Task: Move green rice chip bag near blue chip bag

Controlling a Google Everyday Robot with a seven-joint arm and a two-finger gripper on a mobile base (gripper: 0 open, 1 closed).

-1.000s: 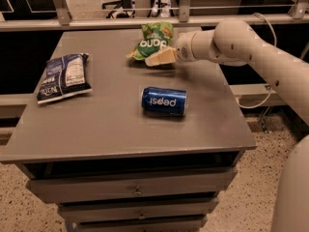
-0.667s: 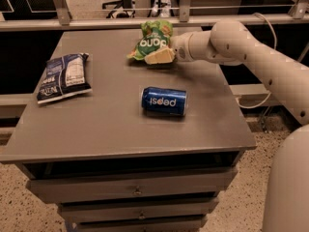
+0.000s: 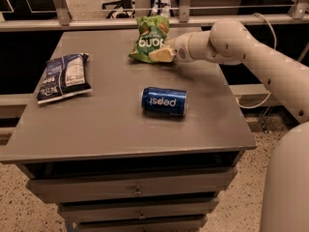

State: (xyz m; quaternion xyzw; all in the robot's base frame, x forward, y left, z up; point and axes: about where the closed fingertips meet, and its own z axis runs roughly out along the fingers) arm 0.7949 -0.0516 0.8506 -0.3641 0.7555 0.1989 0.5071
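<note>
1. Closing on the lower right corner of the green bag [image 3: 150, 40], the tool [image 3: 161, 55] sits near the far edge of the surface [image 3: 111, 124], at about 12 o'clock from the can [image 3: 164, 101].
2. The arm [image 3: 256, 57] reaches in from the 3 o'clock side, pale and thick.
3. The green bag stands tilted, its lower edge on or just above the surface; which one I cannot tell.
4. The blue bag [image 3: 63, 76] lies flat near the left edge, at about 9 o'clock from the green bag and well apart from it.
5. The blue can lies on its side near the middle, touching neither bag.
6. Drawers [image 3: 137, 190] sit beneath the surface.
</note>
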